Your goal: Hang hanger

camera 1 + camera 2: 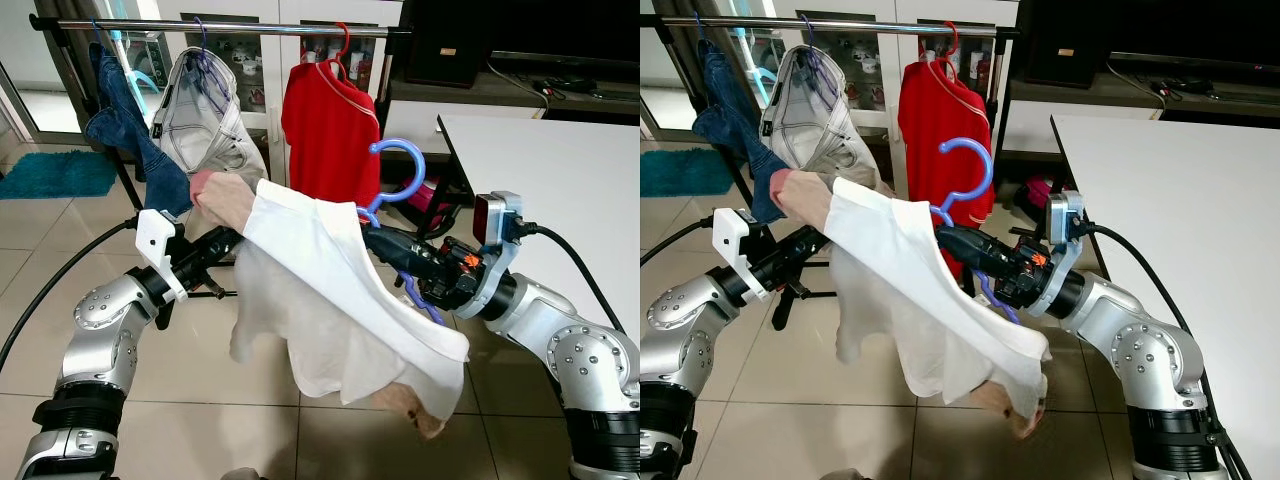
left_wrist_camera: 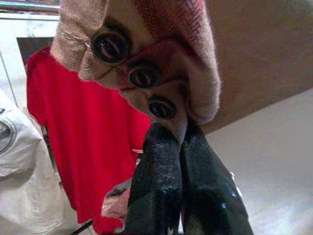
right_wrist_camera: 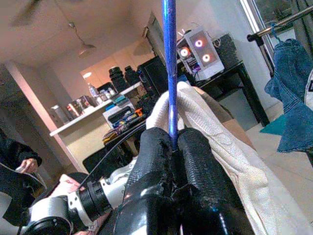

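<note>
A blue plastic hanger (image 1: 402, 166) stands hook-up just below and in front of the metal clothes rail (image 1: 250, 27), inside a cream shirt (image 1: 330, 290) that drapes across both arms. My right gripper (image 3: 172, 142) is shut on the hanger's thin blue stem, right of the shirt (image 3: 215, 132). My left gripper (image 2: 178, 142) is shut on the shirt's pinkish cuff (image 2: 146, 58), which carries three dark buttons; in the head views its fingers (image 1: 215, 243) reach under the shirt's left end. The hanger's lower part is hidden by cloth.
On the rail hang blue jeans (image 1: 125, 120), a pale grey garment (image 1: 205, 110) and a red shirt (image 1: 330, 125) on a red hanger. A white table (image 1: 560, 170) stands to the right, a teal rug (image 1: 55, 172) at far left. A person (image 3: 14, 166) sits behind.
</note>
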Tool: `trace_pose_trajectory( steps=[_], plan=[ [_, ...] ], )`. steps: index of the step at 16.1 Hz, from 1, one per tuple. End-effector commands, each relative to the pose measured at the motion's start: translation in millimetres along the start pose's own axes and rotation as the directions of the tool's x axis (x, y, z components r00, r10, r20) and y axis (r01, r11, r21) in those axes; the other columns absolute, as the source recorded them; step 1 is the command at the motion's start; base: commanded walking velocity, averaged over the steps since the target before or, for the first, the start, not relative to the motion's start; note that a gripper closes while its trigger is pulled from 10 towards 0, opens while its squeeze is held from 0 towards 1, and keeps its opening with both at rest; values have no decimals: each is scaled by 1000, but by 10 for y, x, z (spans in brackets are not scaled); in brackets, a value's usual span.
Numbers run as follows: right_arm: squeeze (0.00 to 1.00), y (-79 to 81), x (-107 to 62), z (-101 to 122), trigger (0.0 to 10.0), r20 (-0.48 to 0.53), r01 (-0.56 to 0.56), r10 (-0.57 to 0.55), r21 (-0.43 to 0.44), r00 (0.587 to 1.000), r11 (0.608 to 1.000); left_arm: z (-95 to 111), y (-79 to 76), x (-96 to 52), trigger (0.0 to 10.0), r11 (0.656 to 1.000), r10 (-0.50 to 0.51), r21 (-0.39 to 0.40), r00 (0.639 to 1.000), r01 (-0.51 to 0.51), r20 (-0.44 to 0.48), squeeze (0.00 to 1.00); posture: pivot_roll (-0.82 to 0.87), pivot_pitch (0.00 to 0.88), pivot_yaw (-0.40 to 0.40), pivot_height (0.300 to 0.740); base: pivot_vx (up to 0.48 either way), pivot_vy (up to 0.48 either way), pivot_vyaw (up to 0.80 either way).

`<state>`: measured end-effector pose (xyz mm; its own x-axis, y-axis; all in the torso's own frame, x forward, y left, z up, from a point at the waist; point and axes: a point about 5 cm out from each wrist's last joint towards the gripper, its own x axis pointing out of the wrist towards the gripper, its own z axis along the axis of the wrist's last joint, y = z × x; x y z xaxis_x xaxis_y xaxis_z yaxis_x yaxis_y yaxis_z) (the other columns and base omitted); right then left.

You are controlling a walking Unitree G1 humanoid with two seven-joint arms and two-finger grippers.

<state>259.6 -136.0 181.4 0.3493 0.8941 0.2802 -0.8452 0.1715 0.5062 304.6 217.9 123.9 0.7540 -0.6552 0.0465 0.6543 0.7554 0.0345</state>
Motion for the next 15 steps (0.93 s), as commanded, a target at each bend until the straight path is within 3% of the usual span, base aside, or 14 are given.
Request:
trace_pose_trajectory(
  steps=[1, 4, 5, 15],
  plan=[
    [0, 46, 34, 34, 10000, 0, -30, 30, -17, 1000, 999, 36, 25, 14, 0, 1000, 11, -1, 1000, -11, 21, 0, -81, 0, 6, 740, 0, 0, 0],
    [0, 35, 47, 30, 10000, -2, -24, 24, -25, 1000, 999, 61, 79, -40, 0, 998, 65, -15, 997, -65, 49, 0, -78, 0, 7, 740, 0, 0, 0],
    [0, 23, 46, 25, 10000, -7, -13, 13, -31, 1000, 999, 89, 135, -99, 0, 991, 129, -47, 988, -125, 89, 0, -76, 0, 8, 740, 0, 0, 0],
    [0, 23, 46, 25, 10000, -7, -13, 13, -31, 1000, 999, 89, 135, -99, 0, 991, 129, -47, 988, -125, 89, 0, -76, 0, 8, 740, 0, 0, 0]
  ],
)
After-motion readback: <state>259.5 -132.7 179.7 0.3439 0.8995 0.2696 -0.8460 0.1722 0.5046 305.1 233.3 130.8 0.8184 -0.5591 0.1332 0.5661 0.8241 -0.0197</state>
